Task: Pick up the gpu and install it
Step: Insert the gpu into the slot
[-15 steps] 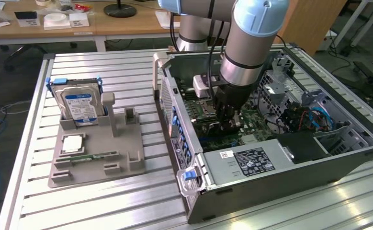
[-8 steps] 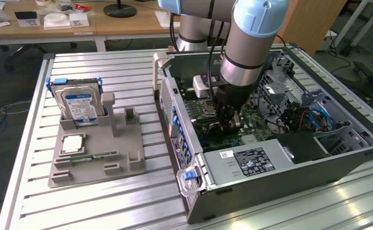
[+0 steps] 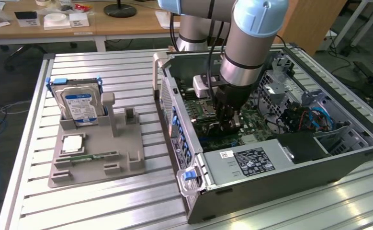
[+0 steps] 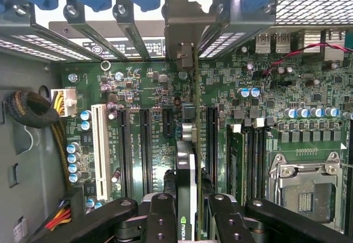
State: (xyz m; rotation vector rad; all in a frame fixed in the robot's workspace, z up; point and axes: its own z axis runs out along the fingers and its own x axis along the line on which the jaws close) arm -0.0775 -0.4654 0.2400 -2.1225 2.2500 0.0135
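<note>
Leftward on the exterior view's left, the hard drive (image 3: pixel 77 106) sits in its stand; rightward, inside the computer case (image 3: pixel 339 163), the gripper (image 4: pixel 187 210), partly closed, clamps the gpu (image 4: pixel 186 160) edge-on above the motherboard (image 4: pixel 149 144). Installation underway; seating calls for slot alignment.

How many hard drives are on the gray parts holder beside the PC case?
1. The hard drive stands upright in the rear slot of the gray parts holder, on the exterior view's left of the PC case. Its blue-white label faces the camera.
</note>
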